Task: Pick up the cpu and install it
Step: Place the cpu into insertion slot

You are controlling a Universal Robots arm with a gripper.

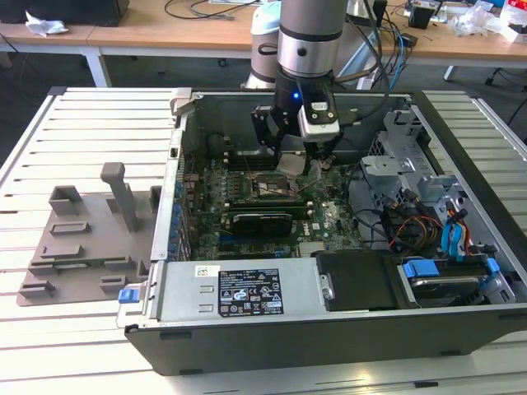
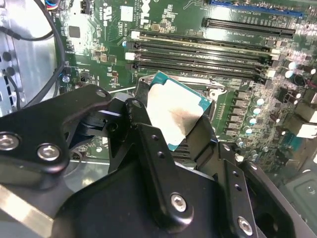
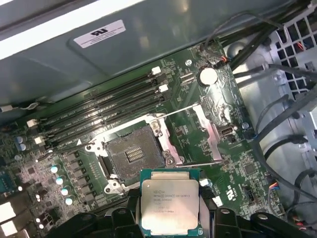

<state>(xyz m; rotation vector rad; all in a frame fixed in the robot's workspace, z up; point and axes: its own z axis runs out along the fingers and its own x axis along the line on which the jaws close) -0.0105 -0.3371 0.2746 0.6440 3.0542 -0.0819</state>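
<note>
Holding cpu [image 3: 170,206] over motherboard [image 3: 242,166], slatted table [image 1: 90,123]

**A Grey Arm With Black Fingers**

The arm [image 1: 309,33] is a round, shiny grey tube. Lower down it turns black, with a tiny blue light [image 1: 295,95] and a pale grey box [image 1: 319,121]. The gripper [image 2: 173,126] is black. Its flat fingers [image 2: 153,148] have little holes, and round silver screws [image 2: 179,201] sit in its joints.
</note>
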